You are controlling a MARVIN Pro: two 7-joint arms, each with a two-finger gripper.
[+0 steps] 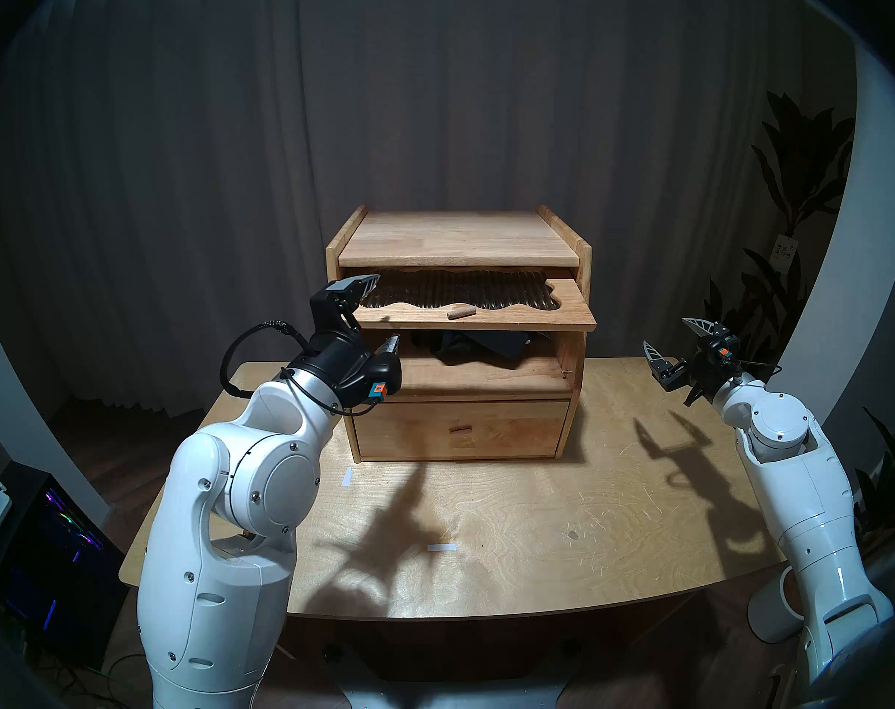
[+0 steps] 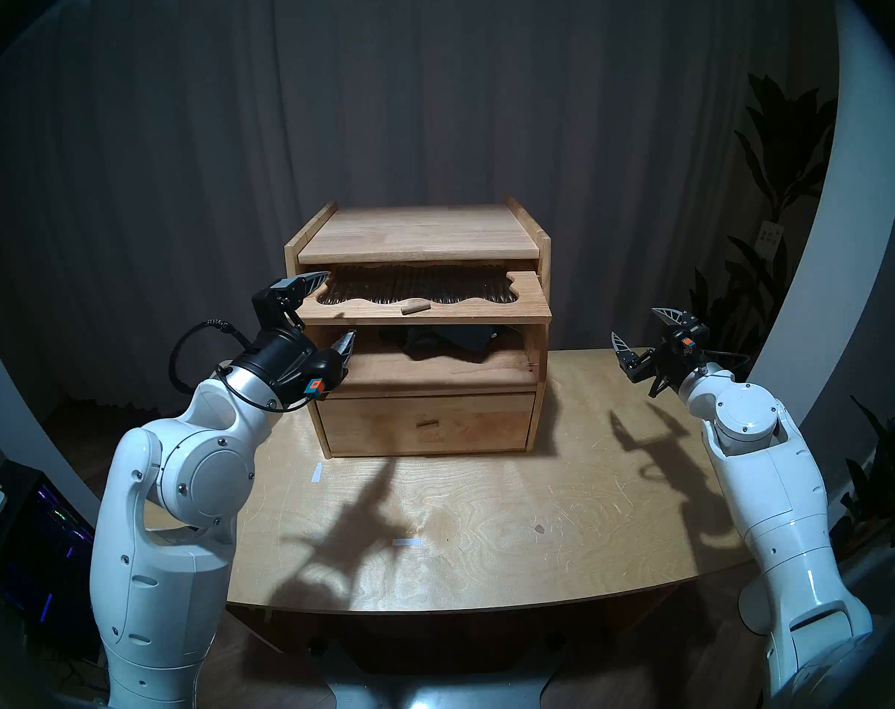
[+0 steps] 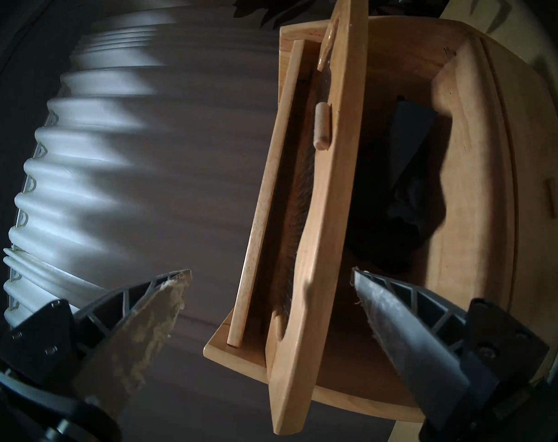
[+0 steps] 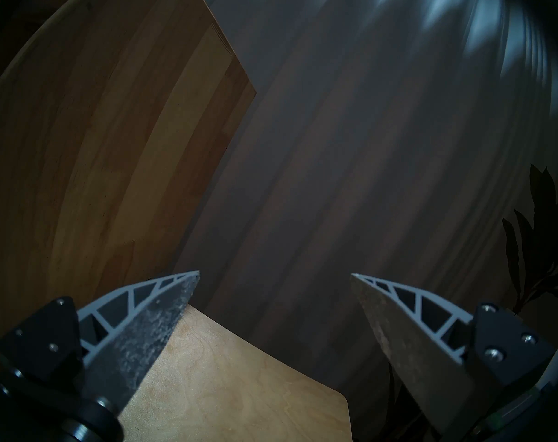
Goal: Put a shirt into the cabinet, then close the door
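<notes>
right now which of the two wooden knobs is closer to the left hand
The knob on the raised glass door, not the drawer's knob lower down. The open left hand straddles that door's left edge.

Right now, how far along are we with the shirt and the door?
Done: the shirt lies inside the cabinet. In hand: the open left gripper straddles the left end of the raised door, one finger above and one below, gripping nothing. The right gripper hangs open, off to the side. Left: lowering the door shut.
</notes>
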